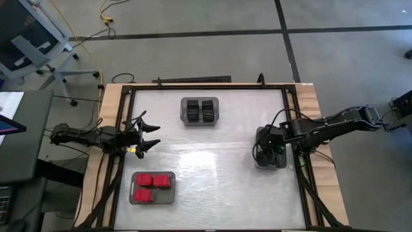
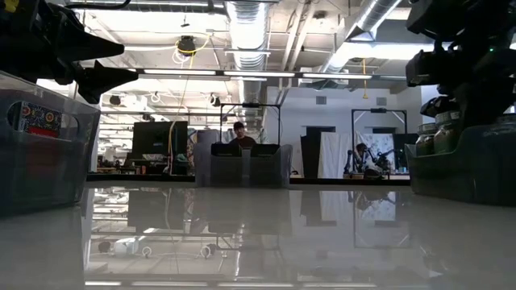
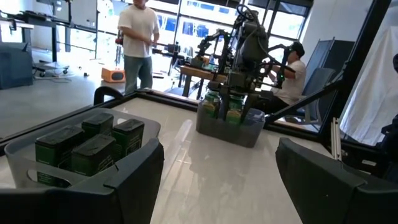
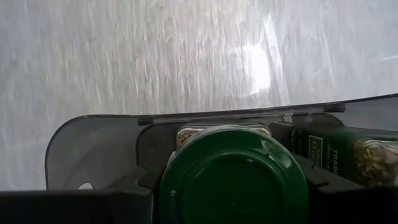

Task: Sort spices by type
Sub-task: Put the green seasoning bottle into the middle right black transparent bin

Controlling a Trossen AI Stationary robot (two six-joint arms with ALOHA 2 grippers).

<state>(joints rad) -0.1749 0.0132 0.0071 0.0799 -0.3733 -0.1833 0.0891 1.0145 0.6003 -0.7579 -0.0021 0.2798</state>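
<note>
Green-lidded round jar (image 4: pixel 233 180) — glossy lid, herbs behind glass — clamped in the right gripper (image 4: pixel 230 186) over its grey tray (image 4: pixel 93 149)

The left gripper (image 1: pixel 153 139) waits with its fingers (image 3: pixel 124 186) spread wide and nothing between them. The right gripper (image 1: pixel 270 153) points straight down, its fingers closed around a green-lidded jar (image 4: pixel 234 180).
</note>
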